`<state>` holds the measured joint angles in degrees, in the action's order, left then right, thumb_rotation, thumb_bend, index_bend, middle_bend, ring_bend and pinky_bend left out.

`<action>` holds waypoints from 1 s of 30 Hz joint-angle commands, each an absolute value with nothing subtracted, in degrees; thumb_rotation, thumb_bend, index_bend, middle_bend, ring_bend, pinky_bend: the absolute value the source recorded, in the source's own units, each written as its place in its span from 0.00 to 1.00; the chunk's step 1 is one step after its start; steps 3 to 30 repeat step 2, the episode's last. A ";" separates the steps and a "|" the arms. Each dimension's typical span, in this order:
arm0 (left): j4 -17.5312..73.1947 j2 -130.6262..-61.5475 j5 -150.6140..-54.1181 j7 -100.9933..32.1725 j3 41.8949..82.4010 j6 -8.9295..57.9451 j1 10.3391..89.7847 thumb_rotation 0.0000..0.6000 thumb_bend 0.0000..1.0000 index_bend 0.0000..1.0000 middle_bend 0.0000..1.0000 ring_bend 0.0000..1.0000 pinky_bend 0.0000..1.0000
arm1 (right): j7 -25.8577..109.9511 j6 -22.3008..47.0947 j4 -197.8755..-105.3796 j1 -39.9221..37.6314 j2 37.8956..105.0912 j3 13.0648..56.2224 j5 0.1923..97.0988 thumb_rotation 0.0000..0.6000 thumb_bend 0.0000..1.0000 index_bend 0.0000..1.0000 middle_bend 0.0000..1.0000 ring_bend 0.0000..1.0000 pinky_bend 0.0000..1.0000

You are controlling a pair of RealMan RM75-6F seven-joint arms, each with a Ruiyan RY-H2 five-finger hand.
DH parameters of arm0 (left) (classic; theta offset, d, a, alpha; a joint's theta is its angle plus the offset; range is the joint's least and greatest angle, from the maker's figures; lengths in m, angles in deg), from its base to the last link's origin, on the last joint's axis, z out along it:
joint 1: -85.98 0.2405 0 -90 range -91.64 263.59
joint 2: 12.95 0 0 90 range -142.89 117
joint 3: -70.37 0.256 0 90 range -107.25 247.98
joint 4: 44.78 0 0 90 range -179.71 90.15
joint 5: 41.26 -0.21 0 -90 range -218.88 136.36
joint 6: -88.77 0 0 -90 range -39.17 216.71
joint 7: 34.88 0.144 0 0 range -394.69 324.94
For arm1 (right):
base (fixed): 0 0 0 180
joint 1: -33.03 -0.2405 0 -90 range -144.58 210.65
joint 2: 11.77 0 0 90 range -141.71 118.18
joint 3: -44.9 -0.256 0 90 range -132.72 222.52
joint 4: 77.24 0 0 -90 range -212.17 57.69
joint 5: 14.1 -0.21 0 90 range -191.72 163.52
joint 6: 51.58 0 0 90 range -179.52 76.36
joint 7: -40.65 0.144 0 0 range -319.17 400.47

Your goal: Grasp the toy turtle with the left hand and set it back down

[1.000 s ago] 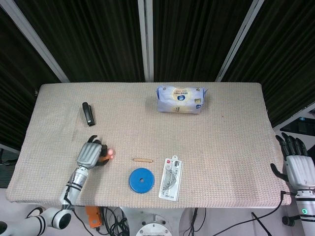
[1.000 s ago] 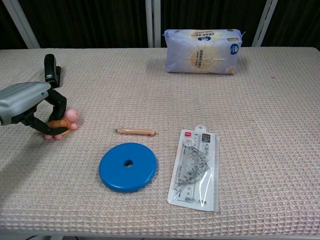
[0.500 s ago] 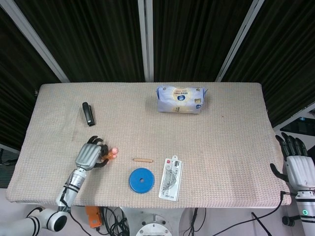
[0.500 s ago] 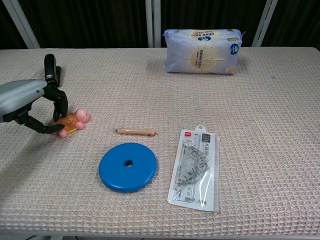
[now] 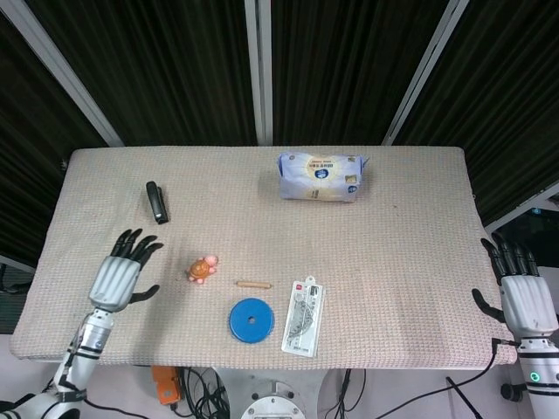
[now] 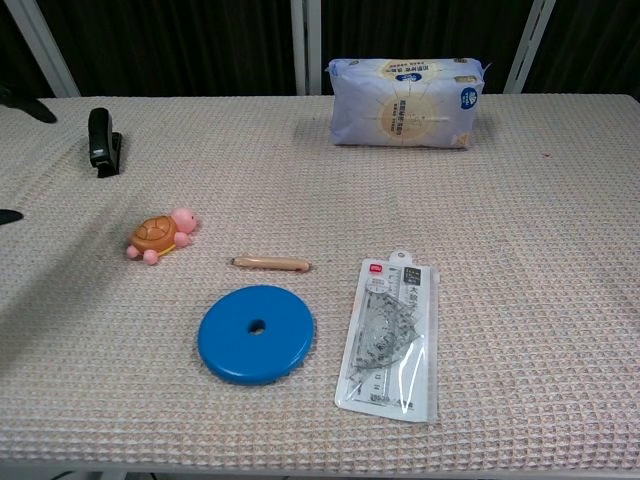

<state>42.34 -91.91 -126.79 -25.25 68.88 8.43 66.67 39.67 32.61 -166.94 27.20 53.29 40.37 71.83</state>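
My left hand (image 5: 120, 278) spread, holding nothing, left of turtle (image 5: 203, 270), apart from it. Turtle upright on mat (image 5: 393, 253), just left of pencil (image 5: 253, 285). Right hand (image 5: 519, 295) off table edge, fingers apart. Stapler (image 5: 156, 202) farther back.

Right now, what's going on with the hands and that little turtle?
Left hand open, clear of turtle. Right hand open at table's right edge. Turtle sitting on the table, released. Nothing crowding it.
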 commanded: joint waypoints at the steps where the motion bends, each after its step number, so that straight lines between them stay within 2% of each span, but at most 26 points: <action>1: 41.96 -87.37 -128.19 -26.22 71.08 2.86 71.94 1.00 0.15 0.20 0.13 0.00 0.03 | 39.12 32.26 -166.90 27.03 53.59 40.49 71.79 1.00 0.21 0.00 0.00 0.00 0.00; 30: 41.86 -86.71 -127.86 -26.52 71.56 2.56 72.78 1.00 0.14 0.20 0.13 0.00 0.02 | 38.93 32.16 -166.93 26.99 53.63 40.54 71.80 1.00 0.21 0.00 0.00 0.00 0.00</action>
